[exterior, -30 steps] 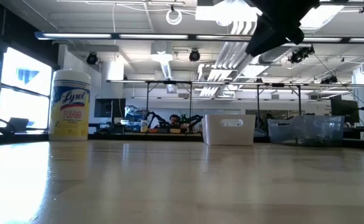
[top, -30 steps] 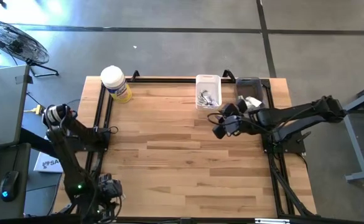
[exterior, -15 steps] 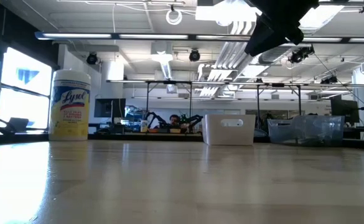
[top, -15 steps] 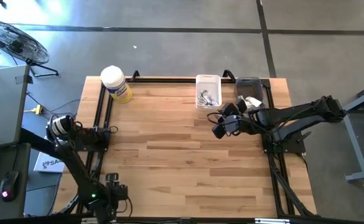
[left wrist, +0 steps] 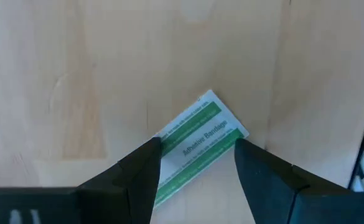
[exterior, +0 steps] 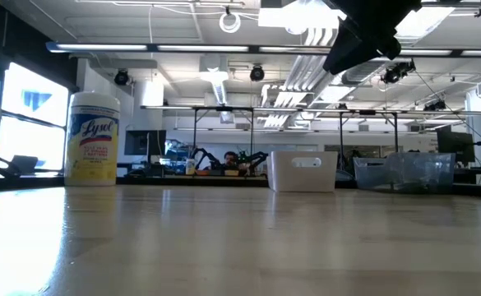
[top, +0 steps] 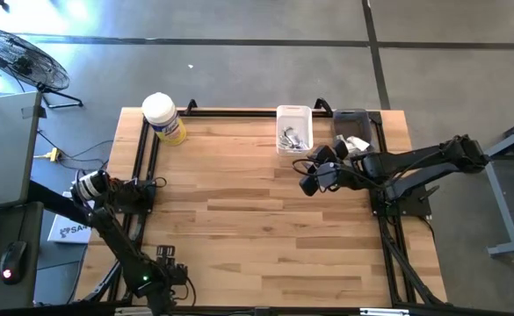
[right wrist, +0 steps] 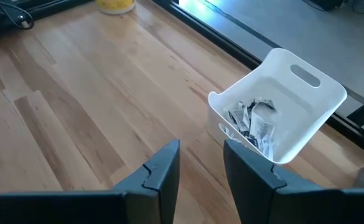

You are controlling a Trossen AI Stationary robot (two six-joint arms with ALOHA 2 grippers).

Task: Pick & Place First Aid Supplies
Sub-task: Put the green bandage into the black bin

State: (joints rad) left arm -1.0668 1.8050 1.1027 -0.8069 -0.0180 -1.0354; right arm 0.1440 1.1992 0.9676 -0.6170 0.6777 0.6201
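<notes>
"lysol" stands in white script on the blue part of the label of the white-lidded tub [exterior: 93, 137], across the desk from the right end effector [top: 313, 180]. "adhesive bandage" is printed in green on the green-and-white strip packet [left wrist: 194, 144] lying between the fingers of the left end effector [left wrist: 197, 163]. no other text can be read.

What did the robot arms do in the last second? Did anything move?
The left arm moved. Its gripper lowered toward the table's near left corner. In its wrist view a green-and-white bandage strip lies between its fingers. The right gripper stayed hovering near the white bin, and the yellow tub and the clear bin did not move.
</notes>
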